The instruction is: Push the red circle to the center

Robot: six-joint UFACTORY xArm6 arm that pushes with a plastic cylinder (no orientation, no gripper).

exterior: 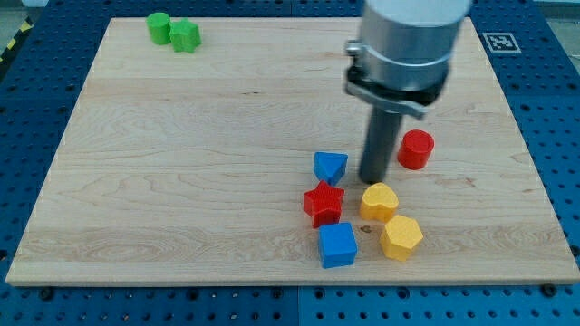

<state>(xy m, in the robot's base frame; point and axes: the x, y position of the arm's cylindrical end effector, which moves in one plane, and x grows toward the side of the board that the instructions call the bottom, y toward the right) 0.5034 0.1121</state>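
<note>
The red circle [417, 149] lies on the wooden board [181, 181] at the view's right of middle. My tip [372, 180] rests on the board just left of the red circle, with a small gap between them. The tip stands between the blue triangle-like block [330, 167] on its left and the red circle on its right, and just above the yellow heart-like block [379, 202].
A red star [323, 204], a blue cube [338, 244] and a yellow hexagon [401, 237] cluster below the tip. Two green blocks [159, 27] [186, 36] sit at the board's top left. The arm's grey body [403, 45] rises above the tip.
</note>
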